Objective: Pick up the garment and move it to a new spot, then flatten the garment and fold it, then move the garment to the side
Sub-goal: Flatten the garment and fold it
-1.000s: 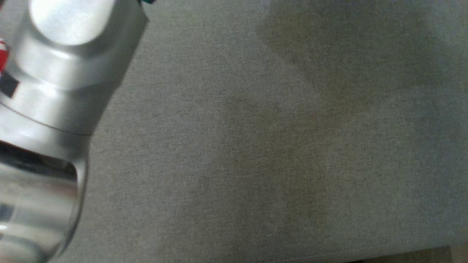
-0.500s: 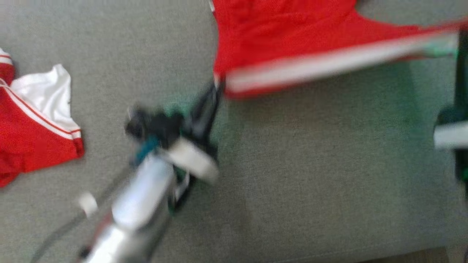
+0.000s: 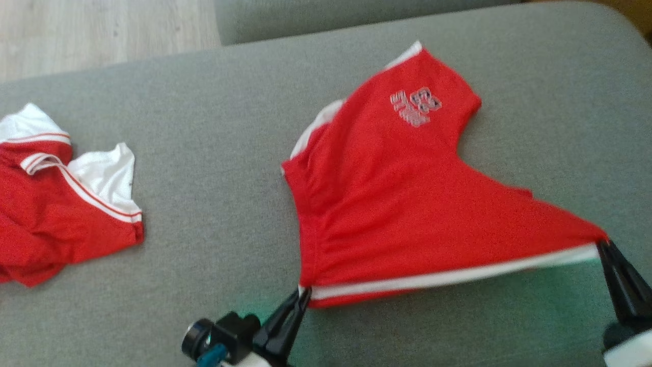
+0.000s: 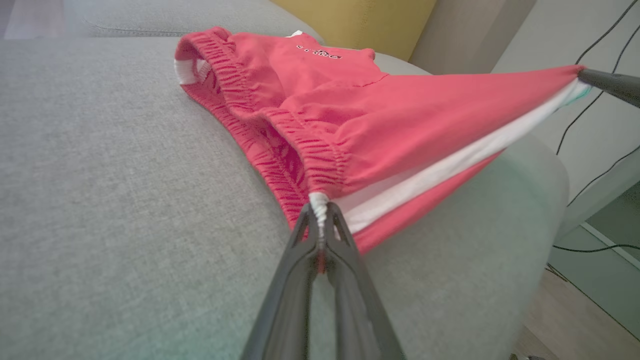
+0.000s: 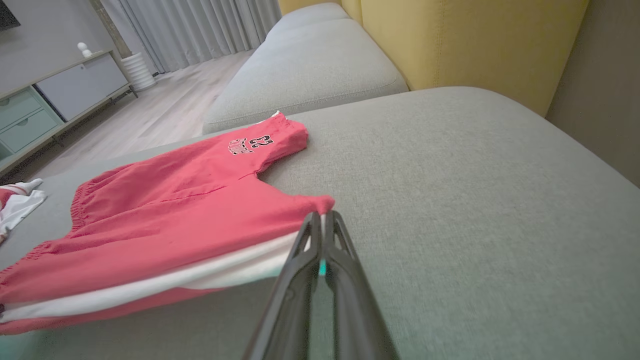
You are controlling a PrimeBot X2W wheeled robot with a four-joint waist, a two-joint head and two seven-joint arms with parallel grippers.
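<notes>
Tension along the white side stripe explains the pose: the left gripper (image 3: 301, 298) has its jaws pinched tight on the waistband corner of the red garment (image 3: 407, 204), and the right gripper (image 3: 604, 245) has its jaws clamped on the leg-hem corner at the stripe's other end. Held apart like this, the near edge hangs taut just above the sofa cushion (image 3: 204, 214), while the far leg, with its printed number, lies on it. That stretch looks meant to pull out creases so the cloth can be laid flat. A second red-and-white garment (image 3: 61, 214) lies well apart at the left, out of the way
</notes>
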